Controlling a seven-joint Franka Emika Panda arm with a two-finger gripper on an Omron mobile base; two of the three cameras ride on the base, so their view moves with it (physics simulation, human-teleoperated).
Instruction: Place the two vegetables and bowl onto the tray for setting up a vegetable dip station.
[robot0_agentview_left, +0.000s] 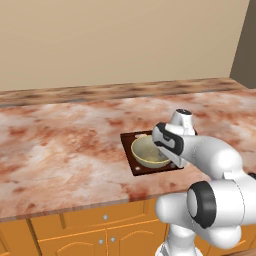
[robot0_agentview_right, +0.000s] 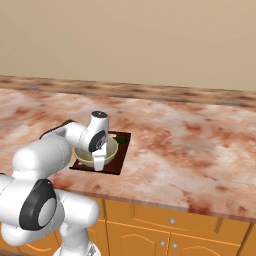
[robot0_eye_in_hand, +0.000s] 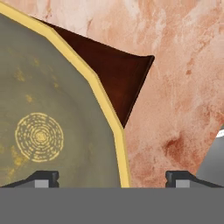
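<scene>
Hand view shows the bowl (robot0_eye_in_hand: 48, 118) resting on the dark tray (robot0_eye_in_hand: 118, 74) on the marble counter (robot0_eye_in_hand: 175, 65), its yellow rim running up between the spread, empty fingers (robot0_eye_in_hand: 41, 177), one tip over the bowl's inside, the other outside the rim.

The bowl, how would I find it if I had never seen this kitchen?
Look along the long reddish marble counter to the flat dark reddish-brown board near its front edge. On it sits the round pale beige-green ceramic bowl, right under the robot's open gripper. It is the one pale, round, hollow thing there, with a yellow rim and speckled inside.
</scene>
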